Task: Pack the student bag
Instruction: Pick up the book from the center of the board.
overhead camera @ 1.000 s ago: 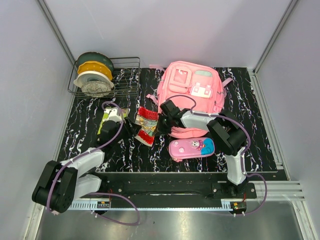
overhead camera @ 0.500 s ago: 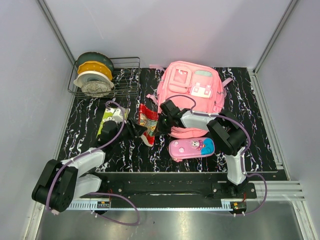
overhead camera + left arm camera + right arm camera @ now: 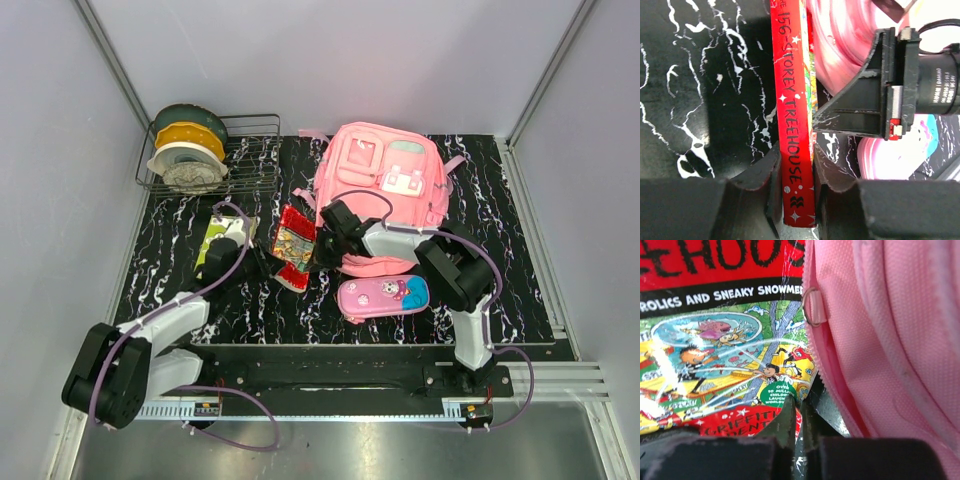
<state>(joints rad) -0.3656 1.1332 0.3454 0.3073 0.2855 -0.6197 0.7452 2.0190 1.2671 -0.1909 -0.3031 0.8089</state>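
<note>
The student bag (image 3: 385, 180) lies flat at the back middle of the mat, pink, front pockets up. A red picture book (image 3: 293, 243) leans at a tilt, cover up, just left of the bag's lower corner. My left gripper (image 3: 272, 262) is shut on the book's red spine (image 3: 792, 125), one finger on each side (image 3: 794, 200). My right gripper (image 3: 322, 248) sits shut at the bag's near-left edge, its fingertips (image 3: 799, 425) together between the book cover (image 3: 715, 340) and the bag's zipped pink fabric (image 3: 890, 340). I see nothing between its fingers.
A pink-purple cartoon pencil case (image 3: 385, 295) lies in front of the bag, beside the right arm. A wire rack (image 3: 255, 150) with plates and bowls stands at the back left. A green flat item (image 3: 215, 240) lies under the left arm.
My left gripper has closed on the book's spine. The book is still tilted beside the bag. The right arm has stayed put.
</note>
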